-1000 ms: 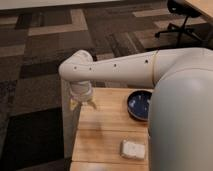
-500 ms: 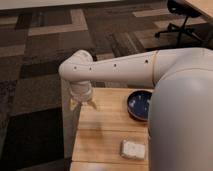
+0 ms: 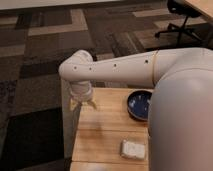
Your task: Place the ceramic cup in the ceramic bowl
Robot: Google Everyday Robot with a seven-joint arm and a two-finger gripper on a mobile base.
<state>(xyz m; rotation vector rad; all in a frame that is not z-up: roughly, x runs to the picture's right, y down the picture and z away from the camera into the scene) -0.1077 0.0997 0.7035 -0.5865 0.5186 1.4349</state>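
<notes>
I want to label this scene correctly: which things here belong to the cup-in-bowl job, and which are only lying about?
For the job:
- ceramic bowl, on the right of the table
- pincer, over the table's far left corner
- cup: cannot be made out

Just lying about:
- flat white block, near the front edge
- office chair, in the background

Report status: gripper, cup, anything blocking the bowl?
Gripper at far-left corner of table. Ceramic cup not made out. Ceramic bowl to the right, partly behind arm. White block near front, off the path.

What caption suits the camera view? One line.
Gripper at the wooden table's far corner, ceramic bowl alongside, white block nearer the front.
</notes>
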